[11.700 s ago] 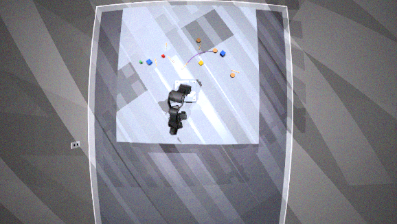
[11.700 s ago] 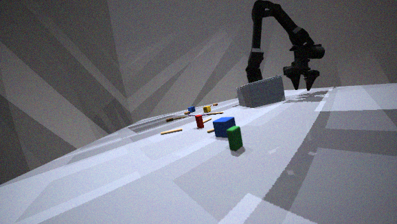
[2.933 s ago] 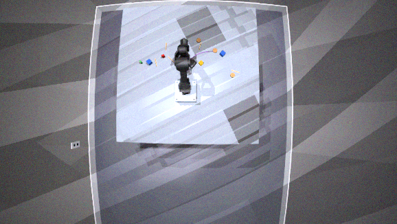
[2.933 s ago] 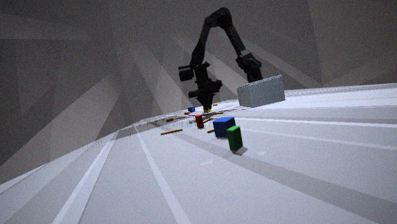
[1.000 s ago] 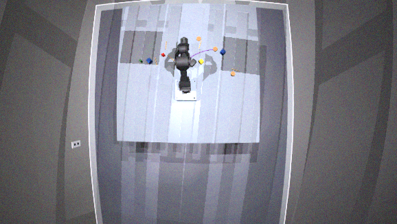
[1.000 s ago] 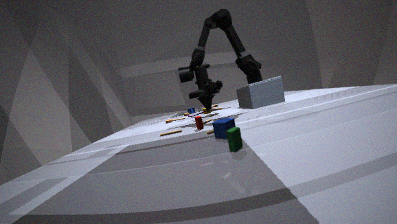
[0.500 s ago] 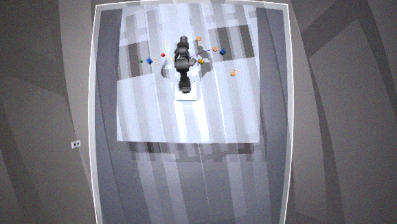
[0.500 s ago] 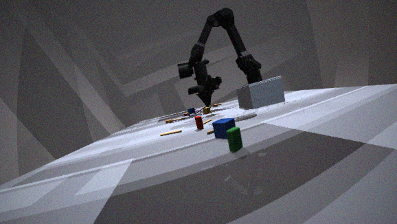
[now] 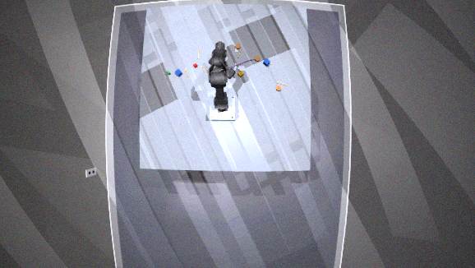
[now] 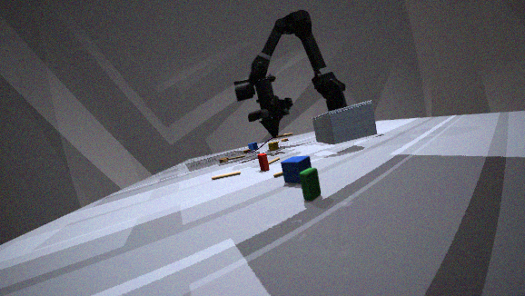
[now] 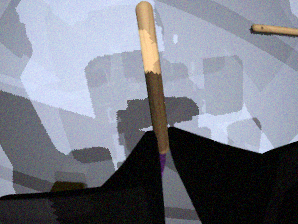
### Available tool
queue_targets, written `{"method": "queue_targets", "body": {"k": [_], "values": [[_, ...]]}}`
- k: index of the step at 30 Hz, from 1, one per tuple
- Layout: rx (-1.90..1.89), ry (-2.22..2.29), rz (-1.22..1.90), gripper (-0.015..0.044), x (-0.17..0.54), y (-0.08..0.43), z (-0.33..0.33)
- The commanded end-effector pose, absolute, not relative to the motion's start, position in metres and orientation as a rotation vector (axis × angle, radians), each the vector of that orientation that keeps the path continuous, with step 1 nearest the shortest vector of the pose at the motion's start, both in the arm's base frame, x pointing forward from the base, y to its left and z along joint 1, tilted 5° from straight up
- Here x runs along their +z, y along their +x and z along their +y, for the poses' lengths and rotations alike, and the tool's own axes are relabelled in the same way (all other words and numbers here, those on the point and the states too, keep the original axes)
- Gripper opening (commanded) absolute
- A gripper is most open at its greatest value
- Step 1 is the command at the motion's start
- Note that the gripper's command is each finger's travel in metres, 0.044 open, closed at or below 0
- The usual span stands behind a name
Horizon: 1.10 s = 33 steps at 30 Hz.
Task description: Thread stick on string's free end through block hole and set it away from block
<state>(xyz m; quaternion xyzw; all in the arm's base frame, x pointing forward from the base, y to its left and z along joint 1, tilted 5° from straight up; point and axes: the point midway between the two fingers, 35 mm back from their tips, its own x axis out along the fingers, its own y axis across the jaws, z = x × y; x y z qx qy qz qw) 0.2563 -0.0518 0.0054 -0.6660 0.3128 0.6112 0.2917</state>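
Observation:
My gripper is shut on the string's stick, near its string end, and holds it a little above the table. Most of the stick sticks out past the fingertips. The purple string leaves its end and runs to a round orange-brown button. A dark yellow block stands between the arm and the button's side. Its hole cannot be made out. In the top view the arm hides the fingertips and held stick.
Blue blocks, a red block and a green one stand around. Several loose sticks lie about. More buttons lie at the back and right.

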Motion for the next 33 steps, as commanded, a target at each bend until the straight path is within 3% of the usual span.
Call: {"method": "queue_targets", "body": {"k": [1, 33], "values": [[1.637, -1.769, 0.825, 0.0000, 0.009, 0.260, -0.055], [1.716, -1.661, 0.801, 0.0000, 0.040, 0.272, -0.082]]}}
